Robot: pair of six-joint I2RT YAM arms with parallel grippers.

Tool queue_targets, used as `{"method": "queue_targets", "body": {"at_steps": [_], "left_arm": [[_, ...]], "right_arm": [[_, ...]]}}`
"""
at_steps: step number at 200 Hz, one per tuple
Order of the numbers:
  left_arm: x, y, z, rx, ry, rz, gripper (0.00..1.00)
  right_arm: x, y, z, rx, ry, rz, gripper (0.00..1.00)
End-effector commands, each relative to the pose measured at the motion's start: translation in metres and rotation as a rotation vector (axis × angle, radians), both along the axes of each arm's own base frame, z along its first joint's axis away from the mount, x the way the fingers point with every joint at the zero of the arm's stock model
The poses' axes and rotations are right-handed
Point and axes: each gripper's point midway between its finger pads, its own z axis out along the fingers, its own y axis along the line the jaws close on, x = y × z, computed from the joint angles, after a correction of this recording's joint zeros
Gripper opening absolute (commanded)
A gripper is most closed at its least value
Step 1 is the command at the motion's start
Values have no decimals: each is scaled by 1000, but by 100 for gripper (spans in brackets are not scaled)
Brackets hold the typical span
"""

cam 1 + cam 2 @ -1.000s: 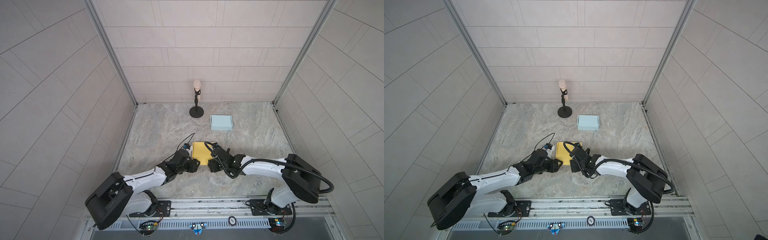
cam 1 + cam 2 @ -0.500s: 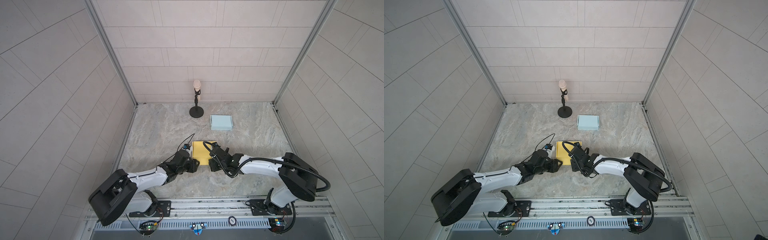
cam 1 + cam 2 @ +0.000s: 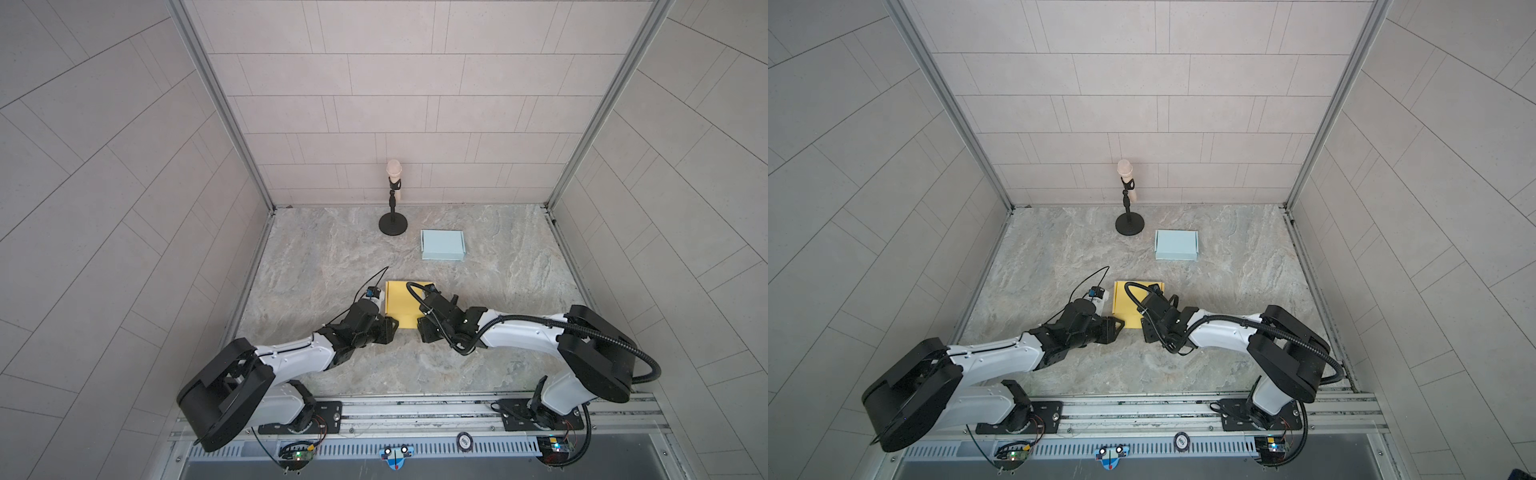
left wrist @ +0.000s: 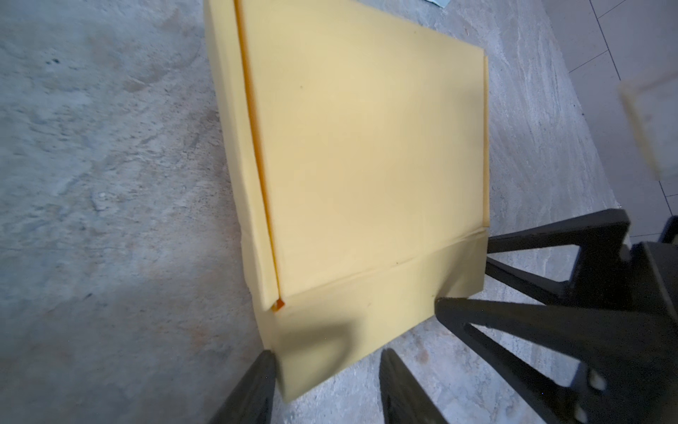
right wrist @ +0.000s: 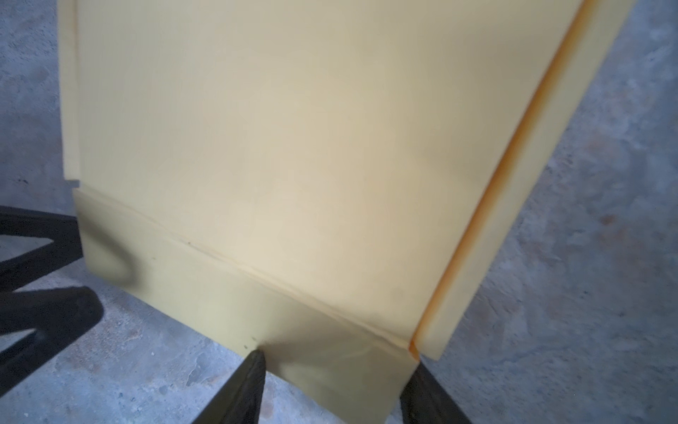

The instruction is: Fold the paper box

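Observation:
The paper box (image 3: pixel 402 302) (image 3: pixel 1126 300) is a mostly folded yellow box on the marble table, its side flaps folded in and its near flap (image 4: pixel 352 304) (image 5: pixel 227 293) lying toward me. My left gripper (image 3: pixel 392 329) (image 3: pixel 1118 327) (image 4: pixel 330 383) is open at the flap's near-left corner. That corner lies between its fingers and touches one fingertip (image 4: pixel 266 367). My right gripper (image 3: pixel 420 329) (image 3: pixel 1144 329) (image 5: pixel 335 385) is open at the near-right corner, which its fingertips (image 5: pixel 255 361) straddle. Each wrist view shows the other gripper at the flap's far end.
A pale blue folded box (image 3: pixel 442 245) (image 3: pixel 1176 245) sits behind the yellow one to the right. At the back wall, a microphone stand (image 3: pixel 392 222) (image 3: pixel 1129 222) rises from a round black base. Tiled walls close in both sides.
Both grippers stay at the near flap's corners, with their jaws drawn in slightly. The yellow box has shifted slightly away from me.

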Motion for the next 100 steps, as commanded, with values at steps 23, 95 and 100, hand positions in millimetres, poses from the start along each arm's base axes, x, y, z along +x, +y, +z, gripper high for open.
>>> {"method": "queue_targets", "body": {"at_steps": [23,95,100], "left_arm": [[7,-6,9,-17,-54,-15,48],[8,-4,8,-1,-55,-8,48],[8,-4,8,0,-54,-8,48]], "right_arm": [[5,10,16,61,-26,3,61],[4,-2,19,74,-26,-17,63],[4,-2,19,74,-26,-18,63]]}}
